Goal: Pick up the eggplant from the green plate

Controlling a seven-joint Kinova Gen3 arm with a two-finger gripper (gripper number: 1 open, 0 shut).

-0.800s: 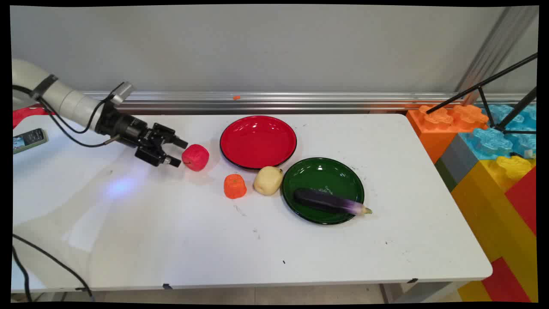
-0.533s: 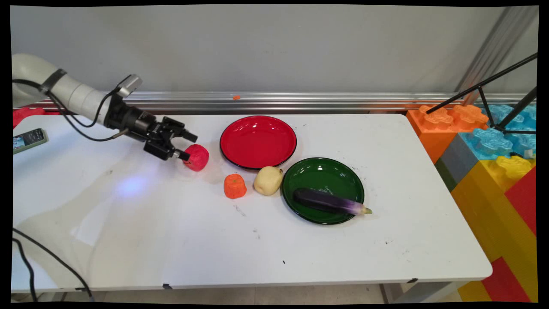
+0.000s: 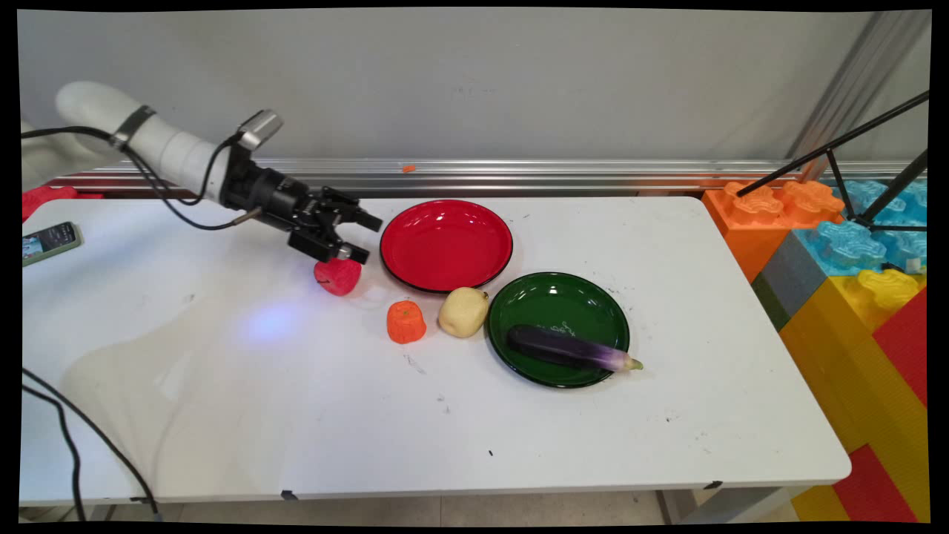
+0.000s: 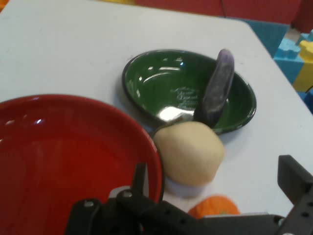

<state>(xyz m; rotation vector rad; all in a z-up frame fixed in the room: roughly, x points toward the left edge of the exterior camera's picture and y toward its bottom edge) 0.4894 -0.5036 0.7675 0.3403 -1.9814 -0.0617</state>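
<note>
Above the white worktop, left of centre, the black two-finger gripper hangs with its fingers spread apart, gripping nothing. It points right and slightly down from the white arm, black cables hanging off the arm. Just under the lower finger sits a red round toy fruit on the worktop; whether the finger touches it cannot be told. The upper fingertip sits just beside the left rim of the shiny red round plate, bare inside.

In front of the red plate, a small orange toy fruit and a pale yellow toy pear-like fruit stand side by side, close but apart. The pale fruit sits just beside the left rim of the glossy dark green round plate. A long purple toy eggplant lies in the green plate, its lighter end poking over the right front rim.

From the hand view: the red plate fills the lower left, the pale fruit just beyond its edge, the green plate behind with the eggplant leaning across its rim, and a sliver of the orange fruit low down. One black finger shows at the right edge.

A phone lies at the far left edge of the worktop. Big coloured plastic building blocks stack up off the right end.
</note>
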